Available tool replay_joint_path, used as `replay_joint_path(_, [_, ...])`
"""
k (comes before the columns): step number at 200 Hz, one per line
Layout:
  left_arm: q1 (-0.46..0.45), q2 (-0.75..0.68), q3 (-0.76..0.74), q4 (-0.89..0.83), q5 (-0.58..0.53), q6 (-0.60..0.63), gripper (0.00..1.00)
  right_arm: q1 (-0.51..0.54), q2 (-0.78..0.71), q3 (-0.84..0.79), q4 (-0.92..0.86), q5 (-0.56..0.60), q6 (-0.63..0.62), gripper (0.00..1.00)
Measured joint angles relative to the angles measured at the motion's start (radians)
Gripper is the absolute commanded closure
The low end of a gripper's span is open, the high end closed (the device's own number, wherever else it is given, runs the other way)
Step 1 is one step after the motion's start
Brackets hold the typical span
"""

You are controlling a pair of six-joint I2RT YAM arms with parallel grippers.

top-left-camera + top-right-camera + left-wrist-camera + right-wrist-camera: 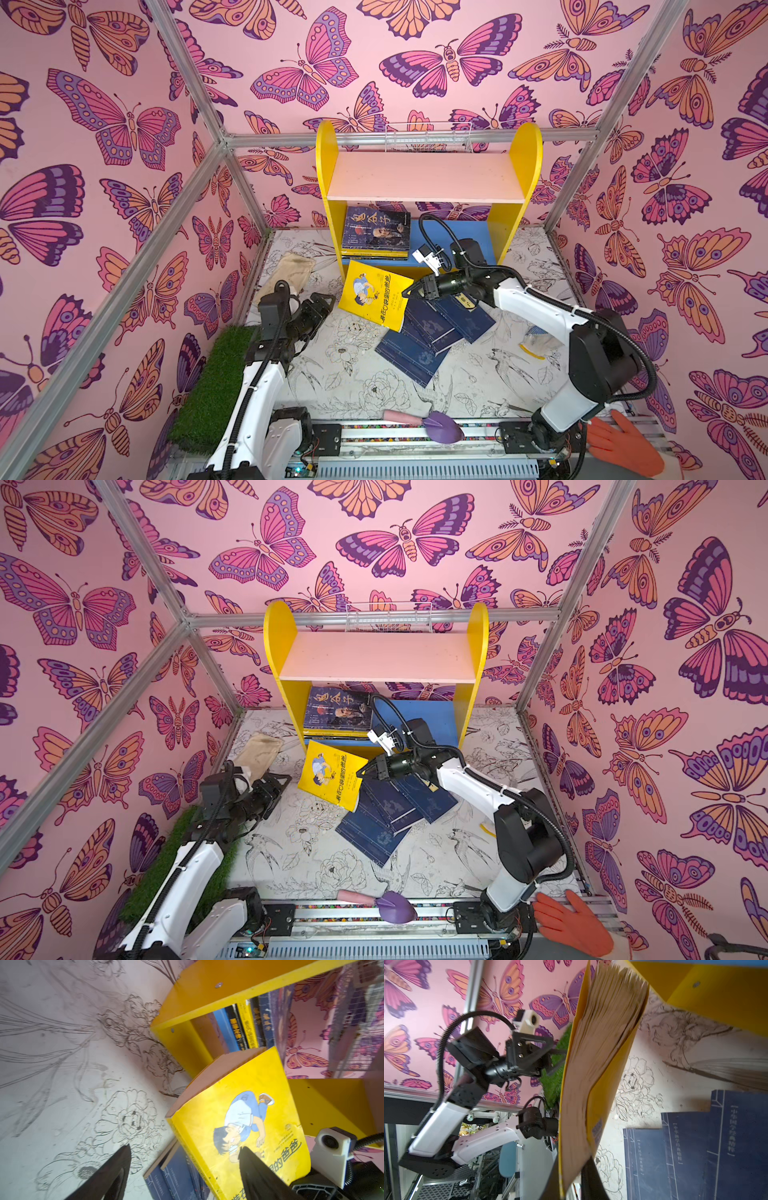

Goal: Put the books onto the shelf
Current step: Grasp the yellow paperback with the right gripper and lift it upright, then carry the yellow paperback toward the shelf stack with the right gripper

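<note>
Before the shelf, right gripper pinches yellow book

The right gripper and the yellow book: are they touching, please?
Touching. The right wrist view shows the right gripper shut on the yellow book, with a jaw pressed on each cover.

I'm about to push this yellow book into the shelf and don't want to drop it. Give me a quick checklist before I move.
1. right gripper shut on yellow book: ok.
2. left gripper open: ok.
3. It stands clear of the book: cannot tell, very close.
4. Book level for sliding in: not ok, tilted.
5. Bare room on blue lower board beside stacked books: ok.
6. Grip firmness: cannot tell.
</note>
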Motion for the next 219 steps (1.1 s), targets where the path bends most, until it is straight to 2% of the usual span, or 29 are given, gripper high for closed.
replay_joint_path(26, [0.000,0.012,-0.071,0.127,0.076,-0.068,0.11,-0.003,-0.010,-0.002,0.071,-0.036,0.054,1.00])
replay_joint_path(72, [-0.025,0.017,-0.111,0.269,0.113,-0.110,0.11,0.001,-0.009,-0.043,0.203,-0.087,0.172,1.00])
replay_joint_path(117, [-0.074,0.032,-0.129,0.385,0.116,-0.124,0.21,0.031,-0.009,-0.051,0.259,-0.100,0.222,1.00])
replay_joint_path(128, [-0.089,0.044,-0.129,0.404,0.116,-0.122,0.27,0.036,-0.008,-0.055,0.277,-0.105,0.235,1.00])
replay_joint_path(136, [-0.098,0.053,-0.129,0.415,0.115,-0.124,0.35,0.040,-0.007,-0.057,0.290,-0.107,0.247,1.00])
replay_joint_path(158, [-0.112,0.070,-0.138,0.446,0.113,-0.130,0.67,0.042,-0.005,-0.060,0.301,-0.106,0.256,1.00])
replay_joint_path(174, [-0.114,0.071,-0.146,0.483,0.111,-0.160,0.87,0.035,-0.004,-0.060,0.278,-0.098,0.242,1.00])
replay_joint_path(196, [-0.112,0.055,-0.146,0.544,0.097,-0.195,0.99,0.017,-0.001,-0.074,0.197,-0.054,0.203,0.96])
replay_joint_path(213, [-0.120,0.041,-0.148,0.578,0.097,-0.199,1.00,-0.015,0.000,-0.090,0.164,-0.024,0.199,0.84])
replay_joint_path(219, [-0.124,0.038,-0.149,0.596,0.099,-0.200,1.00,-0.023,0.000,-0.100,0.161,-0.014,0.200,0.72])
